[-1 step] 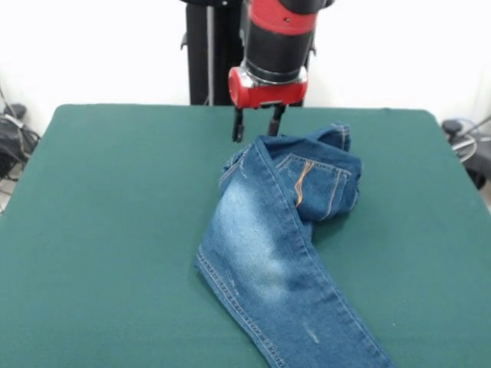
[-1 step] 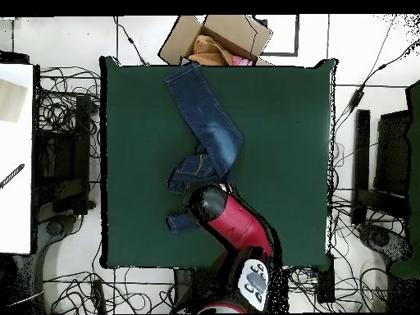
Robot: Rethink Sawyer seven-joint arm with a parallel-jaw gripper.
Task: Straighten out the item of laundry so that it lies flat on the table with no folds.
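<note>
The item of laundry is a pair of blue denim jeans, lying crumpled on the green table. One leg runs straight toward the front edge. The waist part with an orange-stitched pocket is folded over into a heap at the right. In the overhead view the jeans stretch from the table's top edge down to the arm, and a further piece of denim shows lower left of the arm. My gripper hangs open just behind the heap's far edge, with nothing between its fingers. From above, the red wrist hides it.
A cardboard box with clothes in it stands beyond the table's top edge in the overhead view. Cables lie on the floor around the table. A white surface stands to the left.
</note>
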